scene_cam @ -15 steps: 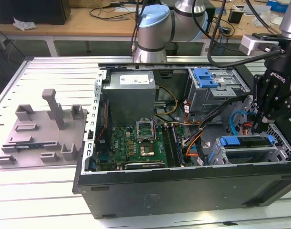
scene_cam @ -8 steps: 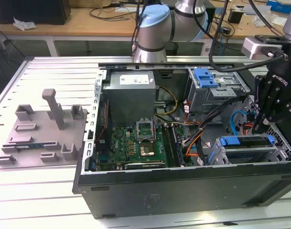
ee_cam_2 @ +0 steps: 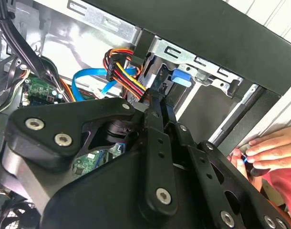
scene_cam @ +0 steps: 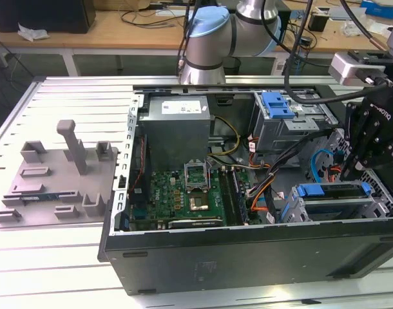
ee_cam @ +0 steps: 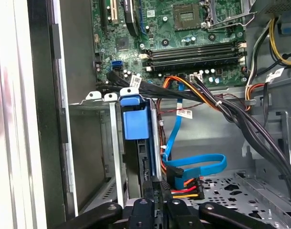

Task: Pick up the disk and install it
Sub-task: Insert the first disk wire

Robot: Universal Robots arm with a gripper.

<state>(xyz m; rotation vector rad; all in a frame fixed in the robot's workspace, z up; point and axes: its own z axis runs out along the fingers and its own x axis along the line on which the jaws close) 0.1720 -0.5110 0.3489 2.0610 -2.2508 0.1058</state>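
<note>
The disk (scene_cam: 332, 191) lies edge-on in the lower drive cage at the exterior view's right, a blue-fronted slab inside the open computer case (scene_cam: 248, 257). In the first wrist view the disk (ee_cam: 135, 119) stands in the metal cage slot, blue front end away from me. My gripper (scene_cam: 346, 170) hangs over the cage's right end. In both wrist views the black fingers are drawn together, the gripper (ee_cam: 154, 188) right at the slab's near end and the gripper (ee_cam_2: 159, 98) just short of the disk's blue tab (ee_cam_2: 181, 77). Something thin seems to be between the fingers.
A person's hands are beyond the case's outer edge. Blue data cables (ee_cam: 193, 167) and a coloured power bundle (ee_cam_2: 121, 71) lie beside the cage. A blue bracket (scene_cam: 277, 104) tops the upper cage. The motherboard (scene_cam: 183, 193) lies mid-case. A grey fixture plate (scene_cam: 55, 180) sits on the table.
</note>
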